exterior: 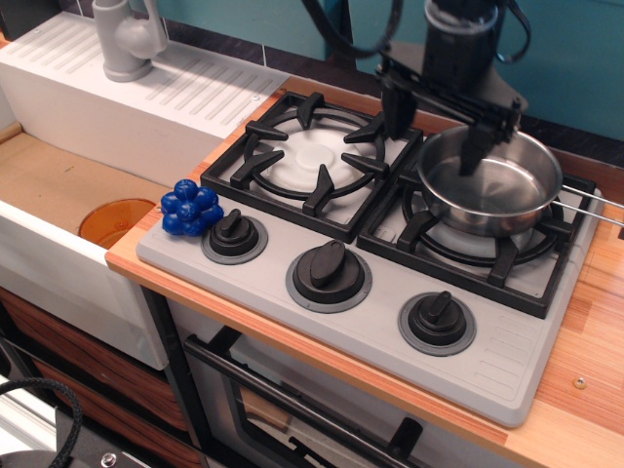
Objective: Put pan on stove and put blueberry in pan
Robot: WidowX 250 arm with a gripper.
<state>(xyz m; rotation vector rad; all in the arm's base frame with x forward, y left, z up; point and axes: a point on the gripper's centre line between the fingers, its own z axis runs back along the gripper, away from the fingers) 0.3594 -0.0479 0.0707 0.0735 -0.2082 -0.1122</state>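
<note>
The pan [489,182] sits on the stove's [370,292] right burner, so the pincer [434,132], released with fingers straddling its rim, holds nothing, while the blueberry [191,208] waits at the stove's front-left corner.

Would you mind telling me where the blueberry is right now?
The blueberry sits at the front-left corner of the stove, just left of the leftmost knob and beside the orange bowl in the sink.

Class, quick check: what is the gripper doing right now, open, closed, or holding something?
Gripper: open, holding nothing; its fingers straddle the left rim of the pan, one finger outside, one inside.
</note>
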